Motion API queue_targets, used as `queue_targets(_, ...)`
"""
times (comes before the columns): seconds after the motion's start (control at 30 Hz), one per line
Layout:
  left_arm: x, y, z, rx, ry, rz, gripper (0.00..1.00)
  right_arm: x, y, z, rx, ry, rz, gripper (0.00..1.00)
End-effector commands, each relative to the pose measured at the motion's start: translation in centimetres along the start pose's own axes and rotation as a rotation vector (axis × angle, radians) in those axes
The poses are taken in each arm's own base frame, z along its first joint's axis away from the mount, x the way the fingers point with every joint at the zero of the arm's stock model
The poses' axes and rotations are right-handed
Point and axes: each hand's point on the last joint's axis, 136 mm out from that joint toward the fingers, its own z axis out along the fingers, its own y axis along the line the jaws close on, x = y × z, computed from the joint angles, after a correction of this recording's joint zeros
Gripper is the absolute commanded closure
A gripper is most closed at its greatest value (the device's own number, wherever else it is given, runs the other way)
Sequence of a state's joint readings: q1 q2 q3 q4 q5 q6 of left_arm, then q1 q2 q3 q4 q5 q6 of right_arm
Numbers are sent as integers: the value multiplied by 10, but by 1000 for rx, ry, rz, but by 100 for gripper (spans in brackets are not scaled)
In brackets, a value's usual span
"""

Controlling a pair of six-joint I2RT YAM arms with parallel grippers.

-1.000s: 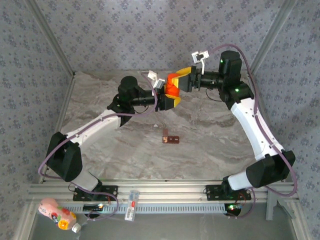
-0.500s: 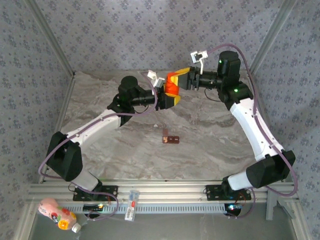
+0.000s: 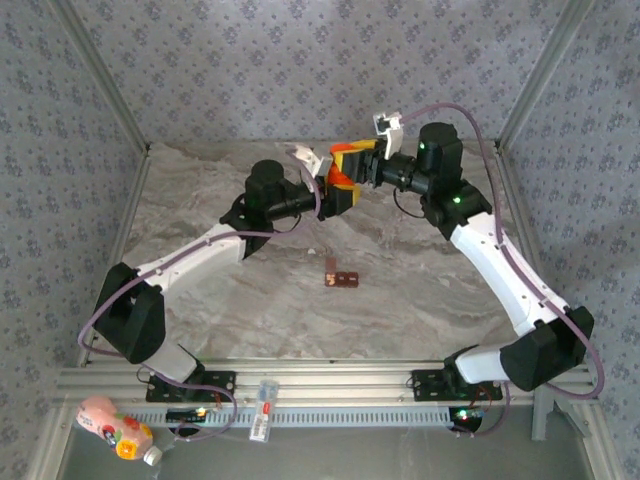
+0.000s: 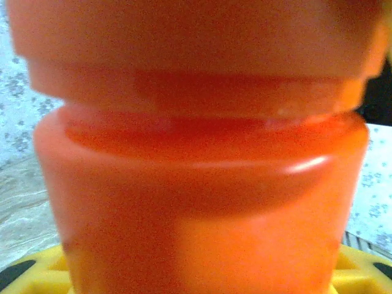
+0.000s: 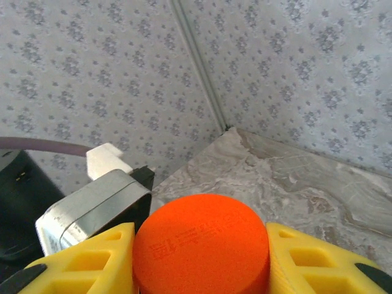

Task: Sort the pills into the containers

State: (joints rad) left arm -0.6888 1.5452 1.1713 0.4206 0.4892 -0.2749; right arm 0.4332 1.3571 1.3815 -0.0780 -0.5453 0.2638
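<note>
An orange pill bottle (image 3: 341,181) is held in the air over the far middle of the table, between both arms. My left gripper (image 3: 337,200) is shut on the bottle's body (image 4: 202,184), its yellow fingers (image 4: 37,272) showing at either side. My right gripper (image 3: 357,160) is shut on the bottle's round orange cap (image 5: 202,245), yellow fingers (image 5: 92,263) pressing both sides. The containers (image 3: 340,279), a small dark reddish-brown strip, lie on the marble table nearer the front, below the bottle. The pills are hidden.
Patterned walls close off the table (image 3: 220,290) at the back and sides, with metal posts at the corners. A pink bottle (image 3: 115,428) lies beyond the front rail at the left, and a small clear item (image 3: 263,410) rests on the rail.
My right gripper has closed on the bottle's cap, and the right arm has shifted left toward the left gripper. The left gripper keeps its hold, nudged slightly right.
</note>
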Motion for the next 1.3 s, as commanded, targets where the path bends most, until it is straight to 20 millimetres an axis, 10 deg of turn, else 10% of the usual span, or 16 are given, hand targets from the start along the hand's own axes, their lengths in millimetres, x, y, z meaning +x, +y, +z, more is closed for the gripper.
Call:
queue_targets(0.0, -38, -21, 4, -14, -108, 121, 100, 26, 6, 12, -7, 67, 22, 59)
queue_targets(0.27, -32, -17, 8, -50, -102, 131, 100, 20, 4, 9, -4, 55, 33, 55)
queue_targets(0.7, -42, -6, -12, -39, -127, 101, 100, -21, 23, -64, -142, -21, -6, 14)
queue_targets(1.27, -36, -56, -25, 330, -30, 62, 100, -21, 31, -43, -335, 87, 32, 12)
